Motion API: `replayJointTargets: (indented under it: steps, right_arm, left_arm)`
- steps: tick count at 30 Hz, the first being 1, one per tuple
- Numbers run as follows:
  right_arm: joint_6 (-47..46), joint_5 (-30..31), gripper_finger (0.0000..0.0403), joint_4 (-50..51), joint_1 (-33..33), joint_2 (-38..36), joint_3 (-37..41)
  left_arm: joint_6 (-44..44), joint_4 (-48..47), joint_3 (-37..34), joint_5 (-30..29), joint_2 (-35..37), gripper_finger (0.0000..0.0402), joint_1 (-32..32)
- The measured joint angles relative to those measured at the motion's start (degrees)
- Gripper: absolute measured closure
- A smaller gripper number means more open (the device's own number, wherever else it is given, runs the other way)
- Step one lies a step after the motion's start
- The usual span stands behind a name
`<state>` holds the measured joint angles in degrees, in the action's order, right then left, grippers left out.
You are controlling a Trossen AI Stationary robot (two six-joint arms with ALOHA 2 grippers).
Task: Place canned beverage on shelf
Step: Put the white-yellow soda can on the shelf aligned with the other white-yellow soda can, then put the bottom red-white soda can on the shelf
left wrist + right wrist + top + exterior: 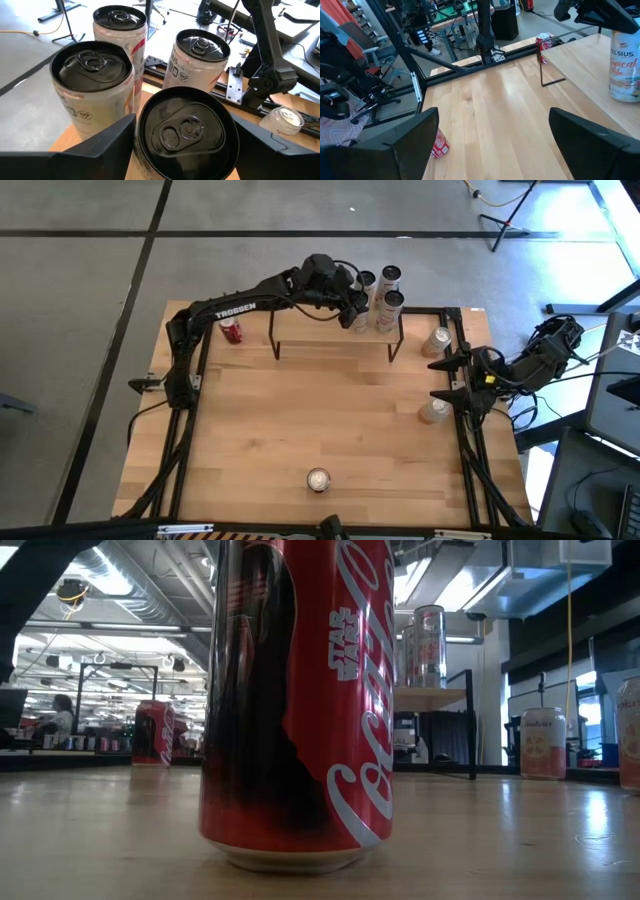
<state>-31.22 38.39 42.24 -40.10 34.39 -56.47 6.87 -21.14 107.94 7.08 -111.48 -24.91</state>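
Note:
The shelf (335, 340) is a small wood board on black legs at the table's far side. Three pale cans (92, 92) (120, 30) (197, 62) stand upright at its right end. A fourth pale can (187, 132) stands beside them, and my left gripper (185, 142) is shut on it. In the high view that gripper (357, 312) reaches in from the table's left. My right gripper (492, 135) hangs open with nothing between its fingers at the table's right edge (455, 380). My left gripper has the pale can between its two fingers (112, 137), which lie against the can's upper wall (137, 150) on opposite sides with no gap showing. They come from the table's left, slanting a little down. The can stays upright, its base (625, 97) on the shelf board.
A red cola can (318, 479) stands near the table's front edge, filling the low view (300, 700). Another red can (231, 330) stands left of the shelf. Two pale cans (437, 340) (433, 411) are near the right rail. The middle of the table is bare wood.

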Motion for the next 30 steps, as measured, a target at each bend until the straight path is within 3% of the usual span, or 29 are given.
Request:
replayJointTargets:
  steps: [10, 22, 30]
  right_arm:
    - [0.0, 0.0, 0.0038, -0.1, 0.0, 0.4, 0.0]
    - [0.0, 0.0, 0.0038, -0.1, 0.0, 0.4, 0.0]
    - [0.0, 0.0, 0.0038, -0.1, 0.0, 0.4, 0.0]
  left_arm:
    - [0.0, 3.1, 0.0, 1.5, -1.7, 0.0129, 0.2]
    - [-1.1, 3.9, 0.1, 2.1, -1.7, 0.0058, 0.2]
    - [-2.8, 5.2, 0.1, 2.1, -0.3, 0.0048, 0.5]
